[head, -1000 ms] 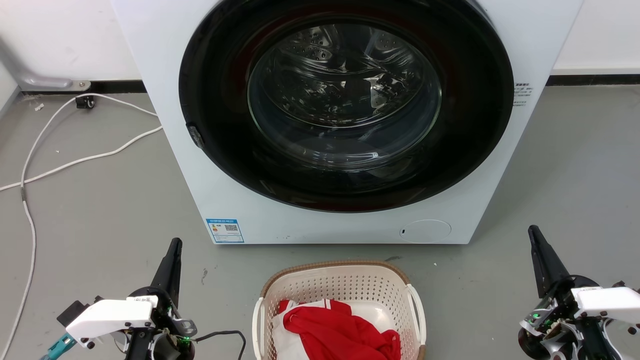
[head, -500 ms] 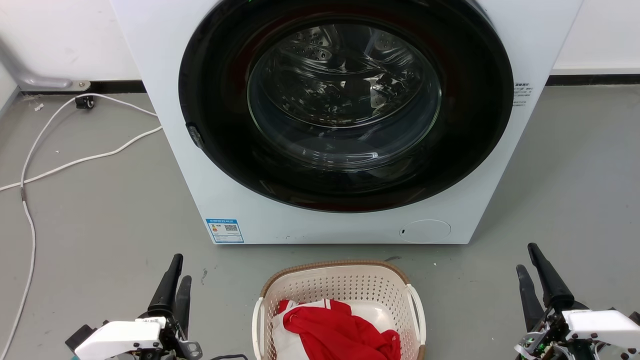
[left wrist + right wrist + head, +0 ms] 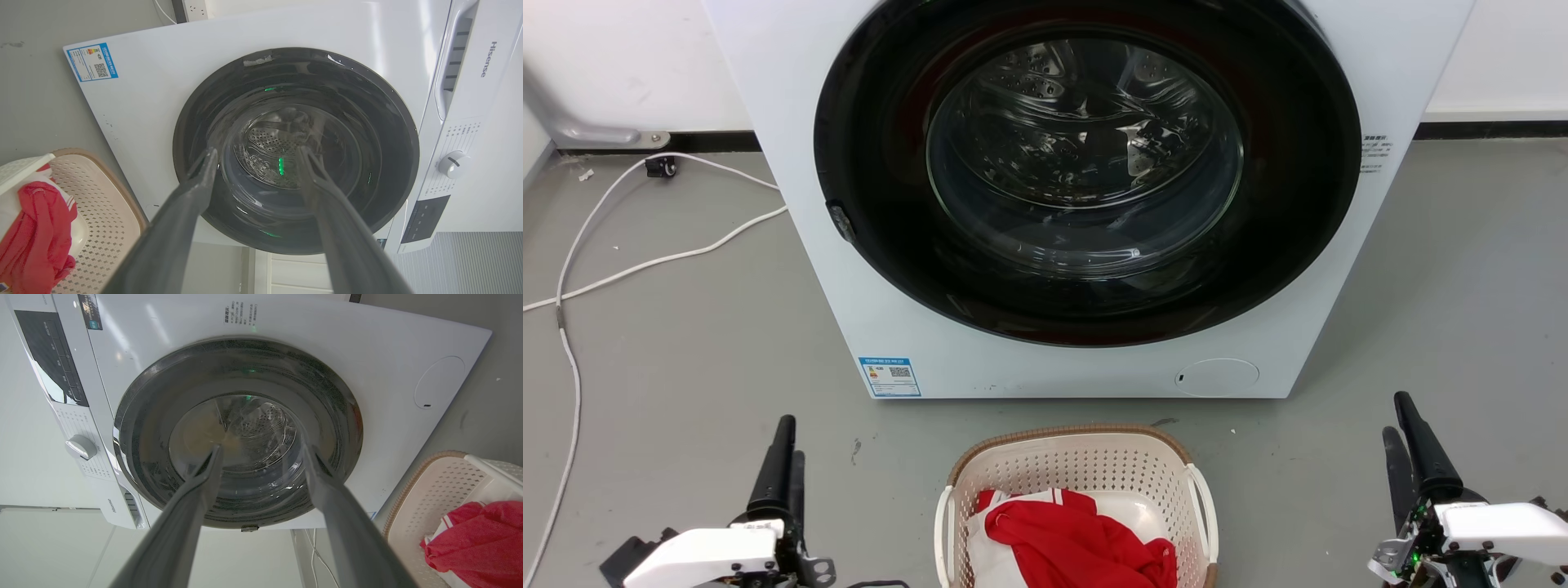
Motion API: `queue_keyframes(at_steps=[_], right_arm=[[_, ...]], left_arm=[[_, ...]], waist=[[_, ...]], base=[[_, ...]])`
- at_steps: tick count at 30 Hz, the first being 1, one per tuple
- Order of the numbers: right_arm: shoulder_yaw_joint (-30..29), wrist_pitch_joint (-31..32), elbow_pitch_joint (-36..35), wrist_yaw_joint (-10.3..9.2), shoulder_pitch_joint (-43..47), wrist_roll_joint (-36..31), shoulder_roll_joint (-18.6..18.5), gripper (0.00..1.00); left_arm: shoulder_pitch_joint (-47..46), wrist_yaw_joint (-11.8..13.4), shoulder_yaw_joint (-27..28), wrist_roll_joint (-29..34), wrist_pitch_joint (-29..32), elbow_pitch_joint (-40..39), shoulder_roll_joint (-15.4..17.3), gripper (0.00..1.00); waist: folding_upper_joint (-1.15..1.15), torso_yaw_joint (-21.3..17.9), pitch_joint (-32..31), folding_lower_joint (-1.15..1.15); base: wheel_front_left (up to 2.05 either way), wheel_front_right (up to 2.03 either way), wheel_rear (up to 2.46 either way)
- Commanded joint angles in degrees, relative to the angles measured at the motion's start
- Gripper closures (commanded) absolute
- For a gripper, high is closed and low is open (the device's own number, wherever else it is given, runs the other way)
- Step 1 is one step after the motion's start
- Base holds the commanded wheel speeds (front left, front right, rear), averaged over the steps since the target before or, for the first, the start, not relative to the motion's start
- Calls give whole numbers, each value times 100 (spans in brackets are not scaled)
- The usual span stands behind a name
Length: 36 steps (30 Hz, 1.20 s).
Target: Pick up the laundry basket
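The laundry basket (image 3: 1086,467) is sitting on the floor (image 3: 686,343) directly in front of the washer (image 3: 947,367), centred below the washer's round door (image 3: 1086,163) and not touching the machine. Its brown rim is facing up, and its two white side handles (image 3: 1205,506) are lying on the sides toward each arm. A red garment (image 3: 1078,543) is lying inside the basket over a white item (image 3: 1135,506).

The left pincer (image 3: 792,438) is pointing toward the washer from a spot in front of the washer's lower left corner, below the blue label (image 3: 889,376). It is well apart from the basket. In the left wrist view its fingers (image 3: 184,212) are standing apart with nothing between them, and the washer door is showing through the gap.

The right pincer (image 3: 1396,414) is pointing toward the washer from in front of and just outside the washer's lower right corner, beyond the round cover (image 3: 1217,377). It is also well apart from the basket. In the right wrist view its fingers (image 3: 192,498) are standing apart, gripping nothing.

A white cable (image 3: 645,263) is running across the floor to the left of the washer.
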Motion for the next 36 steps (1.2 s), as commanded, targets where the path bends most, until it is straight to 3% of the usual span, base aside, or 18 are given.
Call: queue_keyframes(at_steps=[1, 8, 17, 24, 31, 36], right_arm=[[-12, -58, -129, 2, -82, -187, -16, 0], [-105, -220, -295, 2, -101, -1081, -16, 0], [-115, -412, -739, 2, -156, -2510, -17, 0], [19, -547, -1104, 2, -132, -3811, -17, 0], [201, -677, -1397, 2, -61, -5021, -17, 0], [210, -743, -1488, 2, 20, -5526, -17, 0]], left_arm=[[-33, 0, 70, 126, -50, -112, 20, 0], [-68, 154, 377, 721, -212, -264, 22, 0], [-17, 456, 333, 1572, -401, -823, 26, 0], [95, 707, 88, 2563, -537, -1381, 27, 0], [252, 715, -399, 3571, -668, -1578, 29, 0], [289, 757, -591, 4288, -734, -1694, 29, 0]], waist=[[0, 2, 0, 0], [0, 13, 12, 0], [0, 35, 34, 0], [0, 37, 39, 0], [0, 18, 30, 0], [0, 10, 26, 0]], base=[[0, 0, 0], [0, 0, 0], [0, 0, 0], [0, 0, 0], [0, 0, 0], [0, 0, 0]])
